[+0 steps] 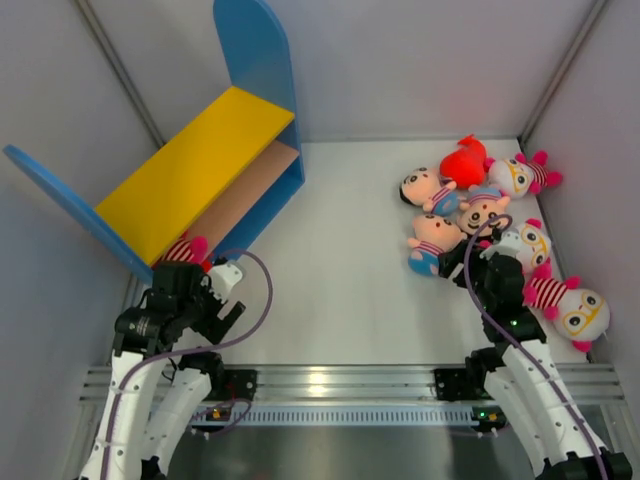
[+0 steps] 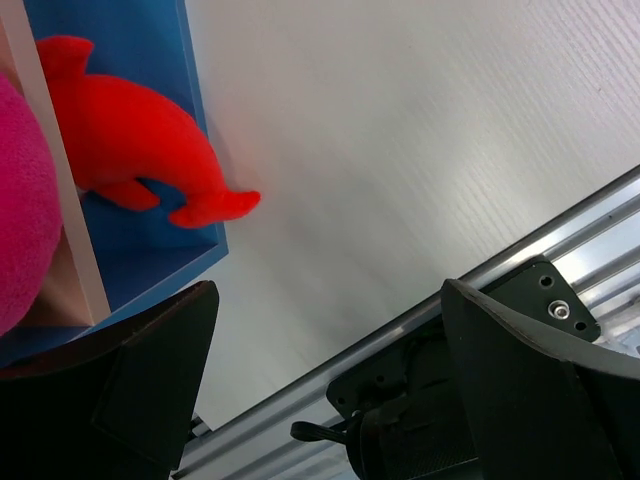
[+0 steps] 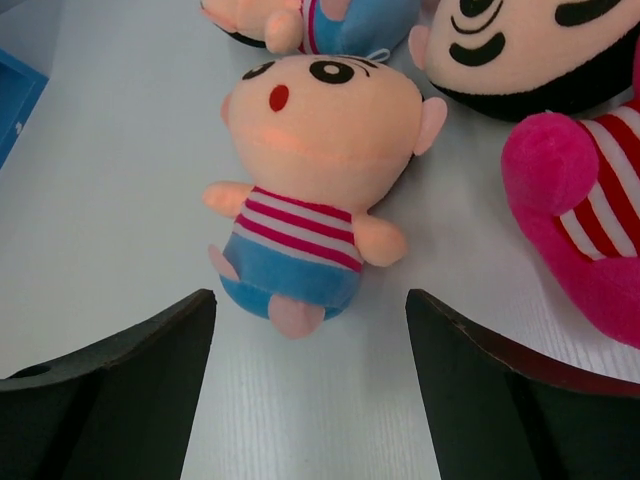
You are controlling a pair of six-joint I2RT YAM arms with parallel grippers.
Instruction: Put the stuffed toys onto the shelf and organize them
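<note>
Your right pincer (image 3: 310, 305) hangs wide and empty just short of the peach-faced doll (image 3: 320, 130), which lies face up on the counter (image 1: 340, 290) with its blue pants toward the fingers. Its head is touching or nearly touching another peach-faced doll (image 3: 530, 50), and a pink-footed toy (image 3: 580, 230) sits just beside its arm. That crowding is the main risk: if you close while off to the right, a finger is likely to snag the pink toy or drag two dolls at once. A grip on the small, soft body alone may also let the heavy head swing and slip out on the way to the shelf (image 1: 180, 170), which stands well apart on the far left.

Your left pincer (image 2: 325, 330) is fully spread and holds nothing, close to the shelf's near end. A red plush (image 2: 130, 140) rests against the blue panel there, with something pink (image 2: 20, 200) beside it. A careless swing of that arm could knock the toy off or shove the shelf.
</note>
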